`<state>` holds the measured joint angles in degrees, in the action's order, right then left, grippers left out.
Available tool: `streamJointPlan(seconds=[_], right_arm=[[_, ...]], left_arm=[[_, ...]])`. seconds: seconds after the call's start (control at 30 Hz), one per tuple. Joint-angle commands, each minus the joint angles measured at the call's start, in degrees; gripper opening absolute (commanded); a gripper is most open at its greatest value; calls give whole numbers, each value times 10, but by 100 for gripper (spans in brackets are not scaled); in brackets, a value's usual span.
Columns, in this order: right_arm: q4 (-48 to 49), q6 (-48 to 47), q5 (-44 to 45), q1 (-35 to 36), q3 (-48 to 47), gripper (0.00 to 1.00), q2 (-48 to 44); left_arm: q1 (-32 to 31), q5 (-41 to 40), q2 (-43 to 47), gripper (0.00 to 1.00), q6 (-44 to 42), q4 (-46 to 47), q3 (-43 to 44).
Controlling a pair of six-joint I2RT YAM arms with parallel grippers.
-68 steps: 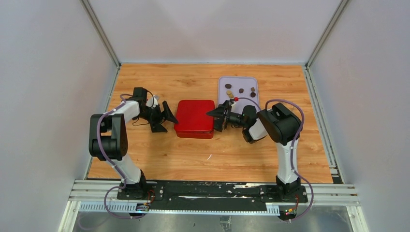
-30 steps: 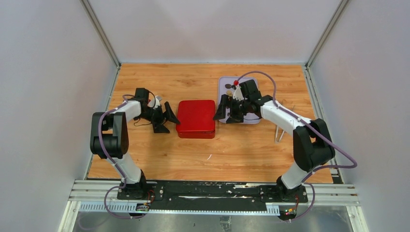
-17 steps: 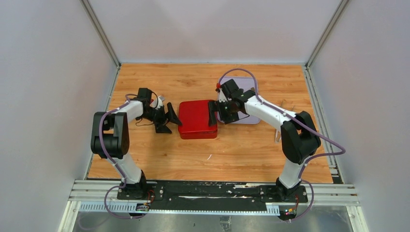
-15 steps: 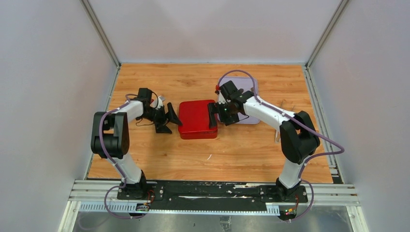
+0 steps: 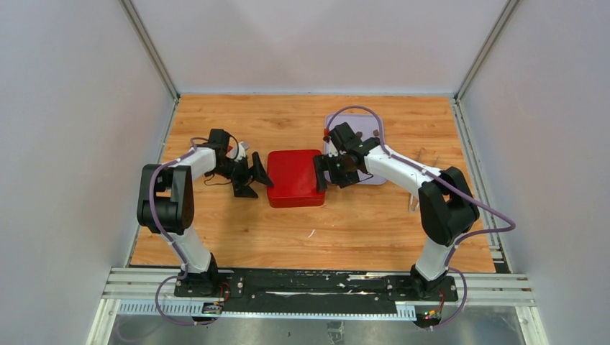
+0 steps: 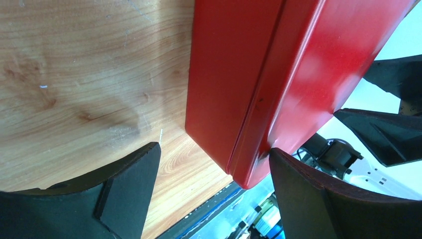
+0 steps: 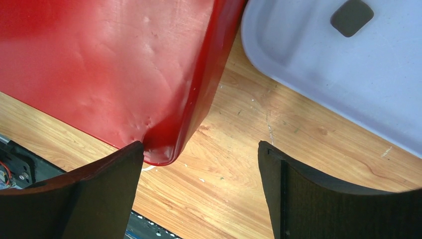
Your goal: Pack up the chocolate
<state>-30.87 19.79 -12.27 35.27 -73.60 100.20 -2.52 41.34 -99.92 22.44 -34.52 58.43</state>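
Chocolate (image 7: 352,16) lies on the lavender tray (image 7: 308,69) beside the closed red box (image 5: 295,177).

Left arm (image 5: 162,203): elbow raised near its base, forearm reaching forward and inward.
Left gripper (image 5: 256,179): held low, jaws spread wide (its fingers (image 6: 119,199) are dark and wedge-shaped).
Right arm (image 5: 395,167): folded at the elbow, forearm stretched inward toward centre.
Right gripper (image 5: 324,171): angled downward, jaws wide apart.

No text, label, brand, number or sign can be read in any view. The red box (image 5: 293,180) and the pale tray (image 7: 308,74) show plain surfaces.
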Motion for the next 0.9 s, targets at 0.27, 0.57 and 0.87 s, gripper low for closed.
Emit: streamJointPlan(seconds=[0.27, 0.57, 0.87], right_arm=[[-36, -19, 42, 4, -9, 88, 5], [-50, -35, 65, -1, -84, 92, -2], [-50, -49, 83, -18, -207, 6, 77]], left_arm=[[-7, -15, -20, 84, -21, -22, 28], [-6, -22, -27, 83, -30, -37, 36], [-7, -19, -28, 83, -32, -42, 44]])
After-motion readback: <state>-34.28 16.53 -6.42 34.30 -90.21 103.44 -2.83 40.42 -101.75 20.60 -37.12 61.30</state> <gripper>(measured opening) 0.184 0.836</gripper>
